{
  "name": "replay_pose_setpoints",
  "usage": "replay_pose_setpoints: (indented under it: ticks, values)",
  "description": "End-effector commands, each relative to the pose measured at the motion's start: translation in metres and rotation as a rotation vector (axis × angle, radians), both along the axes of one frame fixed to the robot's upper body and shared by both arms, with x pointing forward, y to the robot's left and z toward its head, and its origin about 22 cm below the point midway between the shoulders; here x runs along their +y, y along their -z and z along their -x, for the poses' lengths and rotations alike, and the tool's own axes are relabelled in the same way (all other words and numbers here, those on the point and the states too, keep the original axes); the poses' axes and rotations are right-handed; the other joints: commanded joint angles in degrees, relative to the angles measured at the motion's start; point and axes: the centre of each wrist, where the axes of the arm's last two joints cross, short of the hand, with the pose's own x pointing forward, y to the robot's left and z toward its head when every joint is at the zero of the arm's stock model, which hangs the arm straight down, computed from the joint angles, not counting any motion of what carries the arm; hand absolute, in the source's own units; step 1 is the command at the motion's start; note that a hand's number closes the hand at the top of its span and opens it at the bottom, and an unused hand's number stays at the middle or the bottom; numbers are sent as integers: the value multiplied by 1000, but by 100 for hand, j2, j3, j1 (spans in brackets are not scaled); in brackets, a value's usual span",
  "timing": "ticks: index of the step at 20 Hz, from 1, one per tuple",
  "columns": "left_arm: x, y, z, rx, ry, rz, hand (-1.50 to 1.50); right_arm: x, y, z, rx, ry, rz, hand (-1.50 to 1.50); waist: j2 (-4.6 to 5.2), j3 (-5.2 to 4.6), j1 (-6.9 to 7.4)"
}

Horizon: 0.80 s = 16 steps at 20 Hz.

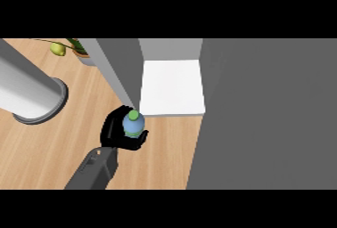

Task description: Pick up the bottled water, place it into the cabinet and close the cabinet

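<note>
Left hand curls its fingers round the bottled water; bottle upright, green cap toward the camera, just before the open cabinet's white shelf.

Bottled water blue, green cap — hand black; cabinet grey, white inside; counter light wood.

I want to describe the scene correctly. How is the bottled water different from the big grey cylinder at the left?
The bottled water is small, blue with a green cap; the grey cylinder is much larger and plain grey. The bottle is held in the left hand, just before the open cabinet's white shelf; the cylinder stands free on the wooden counter. Both look upright.
</note>
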Motion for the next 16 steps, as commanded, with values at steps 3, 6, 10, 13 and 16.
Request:
replay_pose_setpoints:
  ticks: [3,6,10,13,16]
  values:
    - [-34,-35,-27,17,50,26,150,-26,6,6,-13,-28,-110,-150,-13,10,-26]
    - [-50,-49,-30,12,32,62,150,-32,1,9,-27,-36,-108,-150,-26,7,-106]
    - [-69,-61,-30,16,20,43,150,-40,4,8,-24,-14,-101,-150,-24,5,-170]
    - [-77,-74,-36,-1,25,19,150,-45,7,4,-14,-39,-109,-150,-27,8,-199]
    - [-85,-82,-37,-12,37,11,150,-52,14,0,-22,-18,-99,-150,-29,10,-170]
